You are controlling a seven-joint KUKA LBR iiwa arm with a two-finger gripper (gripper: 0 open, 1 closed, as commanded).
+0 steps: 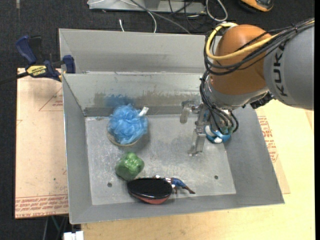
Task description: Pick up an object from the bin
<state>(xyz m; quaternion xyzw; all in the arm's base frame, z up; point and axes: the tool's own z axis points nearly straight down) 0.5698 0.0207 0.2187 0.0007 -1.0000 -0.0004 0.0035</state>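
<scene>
My gripper (198, 143) hangs in the right half of the bin, low over the floor, under the arm's orange cover. A small blue and white thing (218, 137) sits right beside it on its right side, partly hidden by cables; whether it is held I cannot tell. The nearest other things lie to the left: a green, lumpy, pepper-shaped toy (130, 165) and a black oval thing with a red rim (149, 189) by the front wall, with a small blue and white piece (182, 185) at its right end.
A blue mesh bath sponge in a clear round dish (128, 124) sits at the back left. Bare bin floor lies between the sponge and the gripper. The arm and its cover hang over the bin's back right corner.
</scene>
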